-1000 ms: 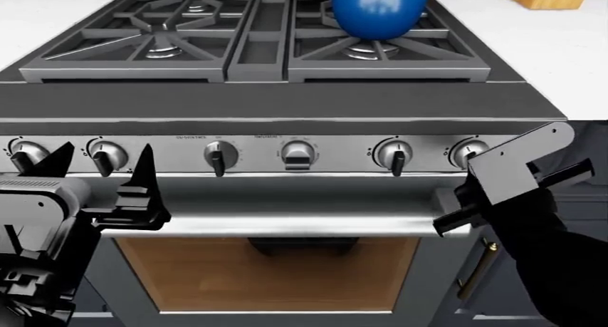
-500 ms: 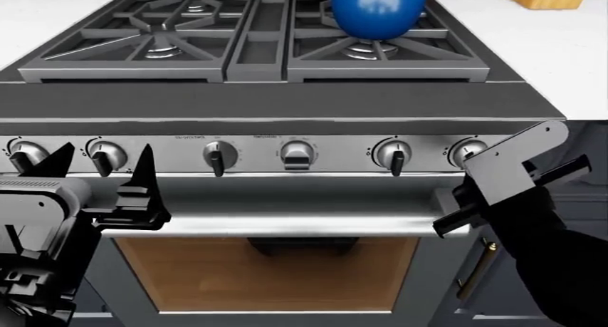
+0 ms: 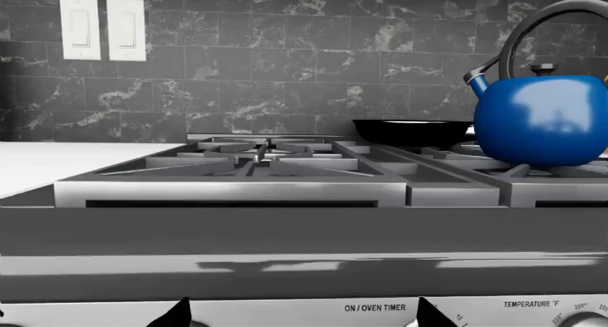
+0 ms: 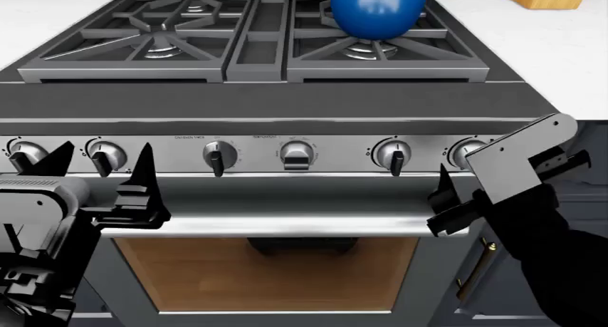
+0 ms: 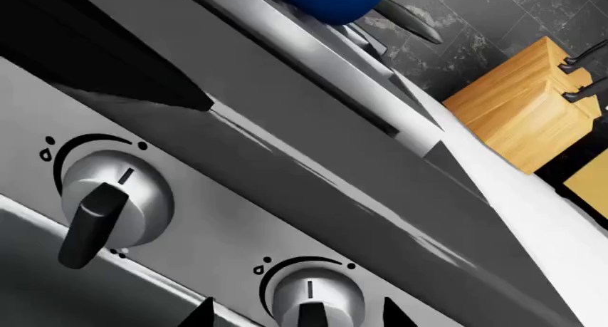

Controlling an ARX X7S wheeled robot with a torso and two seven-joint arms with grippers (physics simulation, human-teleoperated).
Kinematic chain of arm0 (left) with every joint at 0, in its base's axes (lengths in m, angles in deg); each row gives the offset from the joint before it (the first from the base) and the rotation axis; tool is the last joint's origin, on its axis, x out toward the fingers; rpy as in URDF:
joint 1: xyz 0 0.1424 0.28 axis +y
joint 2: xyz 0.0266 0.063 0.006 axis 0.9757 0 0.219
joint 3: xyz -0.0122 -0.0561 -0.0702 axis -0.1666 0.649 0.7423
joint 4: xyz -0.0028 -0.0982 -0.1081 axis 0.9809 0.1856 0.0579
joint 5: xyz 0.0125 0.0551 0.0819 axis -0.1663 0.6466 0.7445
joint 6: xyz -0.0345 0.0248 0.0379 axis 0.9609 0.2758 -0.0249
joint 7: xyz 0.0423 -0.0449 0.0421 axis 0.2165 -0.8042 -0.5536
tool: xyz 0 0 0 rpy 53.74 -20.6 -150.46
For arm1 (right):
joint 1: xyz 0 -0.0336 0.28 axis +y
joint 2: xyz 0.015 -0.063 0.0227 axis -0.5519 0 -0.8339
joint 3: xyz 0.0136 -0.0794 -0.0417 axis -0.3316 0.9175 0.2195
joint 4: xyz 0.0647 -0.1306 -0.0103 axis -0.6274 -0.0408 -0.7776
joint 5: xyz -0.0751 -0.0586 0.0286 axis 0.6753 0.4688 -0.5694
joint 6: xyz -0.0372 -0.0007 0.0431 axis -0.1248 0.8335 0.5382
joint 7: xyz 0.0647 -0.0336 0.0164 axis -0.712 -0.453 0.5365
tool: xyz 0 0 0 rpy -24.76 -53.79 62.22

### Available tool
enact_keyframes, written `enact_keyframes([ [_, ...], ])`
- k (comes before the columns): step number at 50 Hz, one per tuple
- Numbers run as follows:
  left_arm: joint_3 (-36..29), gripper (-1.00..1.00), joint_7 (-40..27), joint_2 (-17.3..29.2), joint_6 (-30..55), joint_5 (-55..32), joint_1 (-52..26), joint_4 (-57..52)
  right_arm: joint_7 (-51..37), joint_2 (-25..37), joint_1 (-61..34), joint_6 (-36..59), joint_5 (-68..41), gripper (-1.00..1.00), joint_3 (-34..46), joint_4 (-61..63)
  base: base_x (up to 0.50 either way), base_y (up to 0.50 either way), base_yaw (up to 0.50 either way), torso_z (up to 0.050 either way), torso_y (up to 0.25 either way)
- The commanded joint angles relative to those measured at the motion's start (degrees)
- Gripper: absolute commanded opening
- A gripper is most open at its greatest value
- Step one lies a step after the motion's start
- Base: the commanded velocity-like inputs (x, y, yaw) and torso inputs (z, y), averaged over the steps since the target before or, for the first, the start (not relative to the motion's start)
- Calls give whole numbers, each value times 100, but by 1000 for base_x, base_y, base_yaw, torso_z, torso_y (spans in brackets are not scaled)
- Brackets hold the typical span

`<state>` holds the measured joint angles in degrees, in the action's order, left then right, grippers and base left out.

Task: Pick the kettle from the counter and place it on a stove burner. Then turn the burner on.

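Head view: the kettle already sits on the right front stove burner, so knob-turning is the step in hand. The right pincer hangs just before the far-right knob, prongs apart, holding nothing; it likely needs to close in on that knob and twist. The left pincer idles open near the left knobs. Left wrist view: kettle on the grate, black pan behind. Right wrist view: two prong tips flank a knob, not gripping.
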<state>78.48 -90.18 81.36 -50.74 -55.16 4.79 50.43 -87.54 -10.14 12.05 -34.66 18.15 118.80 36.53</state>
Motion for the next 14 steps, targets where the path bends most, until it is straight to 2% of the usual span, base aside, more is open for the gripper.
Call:
enact_keyframes([
  [1, 1, 100, -8, 6, -13, -9, 17, -24, -125, 55, 22, 68, -257, 100, -121, 267, 0, 0, 0, 0, 0],
  [14, 81, 100, -9, 29, -80, -27, 153, -92, -421, 313, 463, -82, -574, 100, -320, 637, 0, 0, 0, 0, 0],
])
